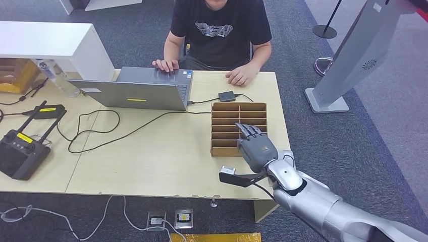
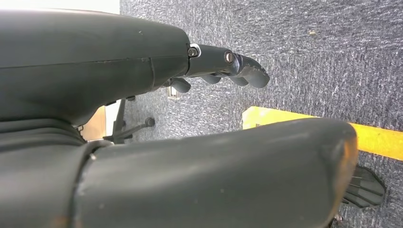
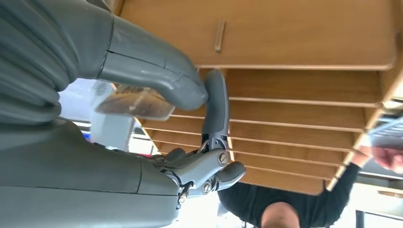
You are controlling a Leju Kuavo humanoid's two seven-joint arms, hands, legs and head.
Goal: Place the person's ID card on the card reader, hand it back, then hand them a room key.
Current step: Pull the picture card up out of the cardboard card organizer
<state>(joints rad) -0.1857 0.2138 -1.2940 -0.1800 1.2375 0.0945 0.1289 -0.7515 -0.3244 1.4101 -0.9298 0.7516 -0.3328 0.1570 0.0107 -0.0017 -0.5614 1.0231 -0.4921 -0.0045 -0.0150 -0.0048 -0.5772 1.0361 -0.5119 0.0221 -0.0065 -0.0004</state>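
Head view: your right hand [image 1: 256,149] hovers over the slotted wooden card rack [image 1: 238,129] near the table's [image 1: 151,161] right edge.

Right wrist view: thumb and a finger pinch a clear, brown-tinted card [image 3: 134,102].

Left wrist view: your left hand [image 2: 223,66] hangs empty, fingers loosely curled, above carpet.

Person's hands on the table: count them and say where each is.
2. One hand rests on the laptop at the table's far edge; the other lies on the bare table near the black reader.
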